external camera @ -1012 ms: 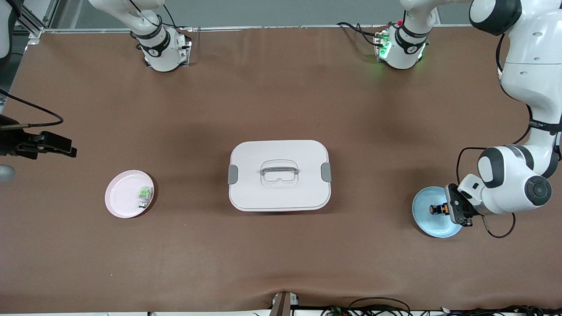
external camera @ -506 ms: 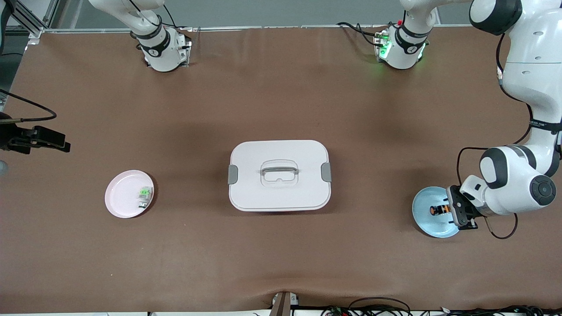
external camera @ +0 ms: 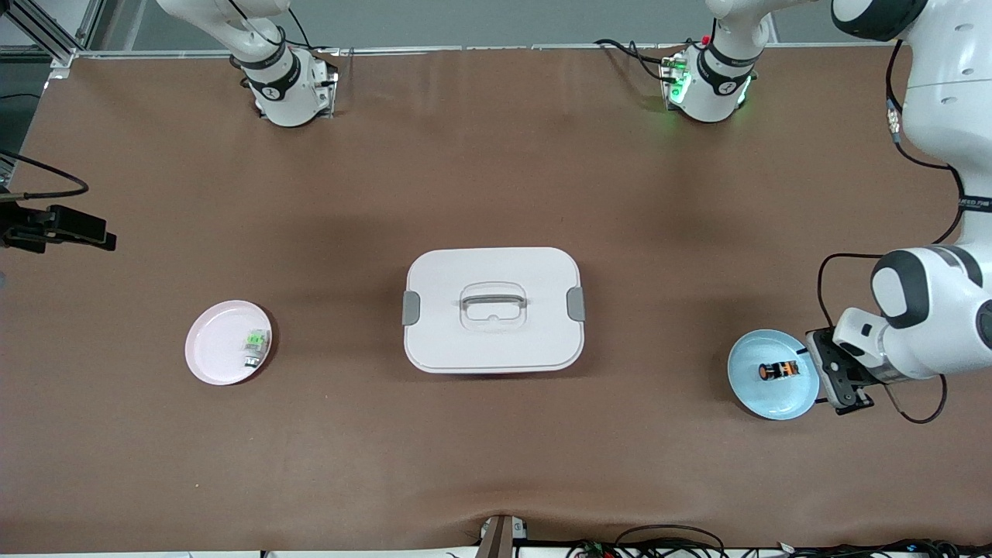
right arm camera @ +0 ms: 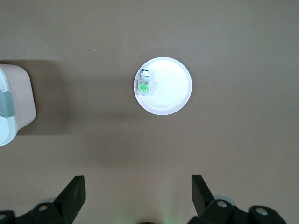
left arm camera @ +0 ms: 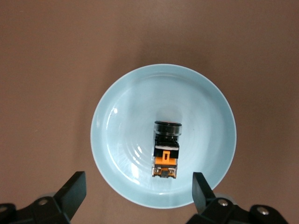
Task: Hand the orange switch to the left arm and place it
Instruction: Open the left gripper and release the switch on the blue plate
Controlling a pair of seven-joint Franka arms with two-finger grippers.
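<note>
The orange switch (external camera: 777, 371) lies on its side in a light blue plate (external camera: 756, 394) at the left arm's end of the table. In the left wrist view the switch (left arm camera: 167, 149) lies loose on the plate (left arm camera: 121, 135). My left gripper (external camera: 841, 380) is open and empty above the plate's rim, its fingers apart from the switch (left arm camera: 138, 183). My right gripper (external camera: 77, 230) is open and empty at the right arm's end of the table (right arm camera: 138, 184). The white box (external camera: 493, 310) stands at the table's middle, its corner showing in the right wrist view (right arm camera: 14, 102).
A pink plate (external camera: 213, 353) with a green-and-silver switch (external camera: 255, 345) sits toward the right arm's end, nearer the front camera than my right gripper. Both show in the right wrist view, the plate (right arm camera: 173, 88) and the switch (right arm camera: 144, 81). Cables lie along the front edge.
My left gripper has drawn back from the orange switch toward the left arm's end, leaving it in the blue plate. My right gripper has drifted outward toward the table's end.
</note>
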